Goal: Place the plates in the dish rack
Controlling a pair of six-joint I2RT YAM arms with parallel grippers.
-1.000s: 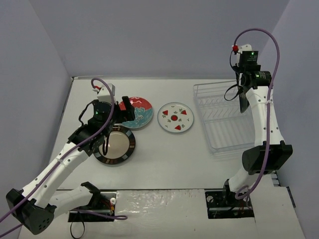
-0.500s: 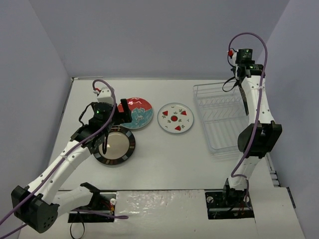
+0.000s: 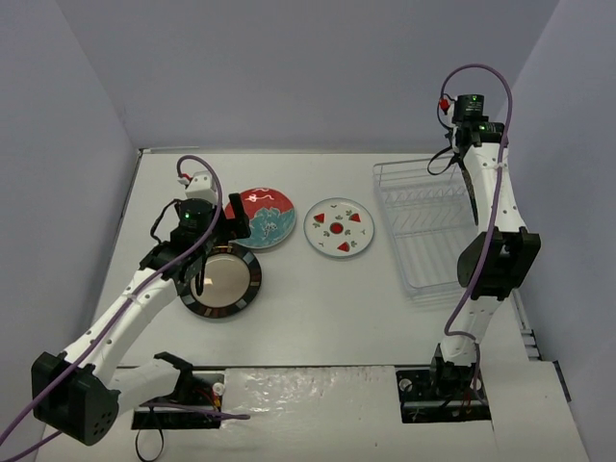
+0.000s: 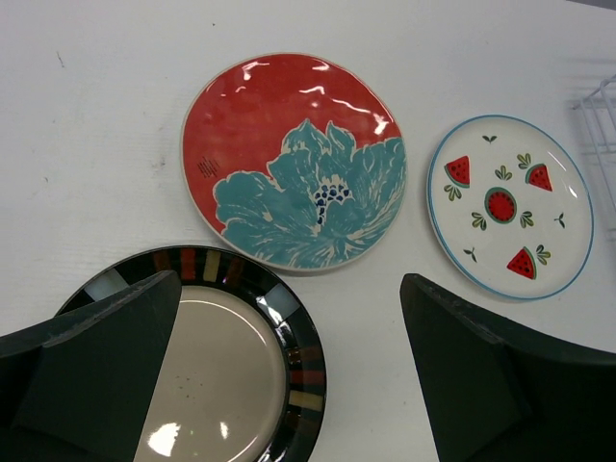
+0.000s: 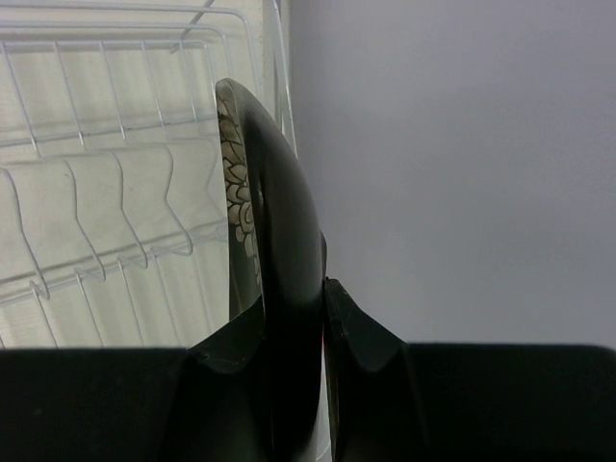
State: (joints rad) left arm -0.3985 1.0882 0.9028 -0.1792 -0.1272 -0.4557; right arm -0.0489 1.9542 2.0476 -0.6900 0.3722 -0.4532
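Note:
My left gripper (image 3: 224, 239) is open and empty, hovering over the right rim of the black-rimmed beige plate (image 3: 226, 281), which also shows in the left wrist view (image 4: 221, 375) under the gripper (image 4: 289, 279). The red-and-teal floral plate (image 4: 289, 154) and the watermelon plate (image 4: 510, 207) lie flat just beyond it. My right gripper (image 5: 322, 289) is shut on the round black flowered plate (image 5: 274, 221), held on edge above the right side of the dish rack (image 5: 115, 192). From above, that gripper (image 3: 466, 166) hangs high over the rack (image 3: 428, 231).
The rack's empty tines fill the right of the table, with its near corner at the edge of the left wrist view (image 4: 602, 115). Grey walls close in at the back and on both sides. The right arm stands upright beside the rack.

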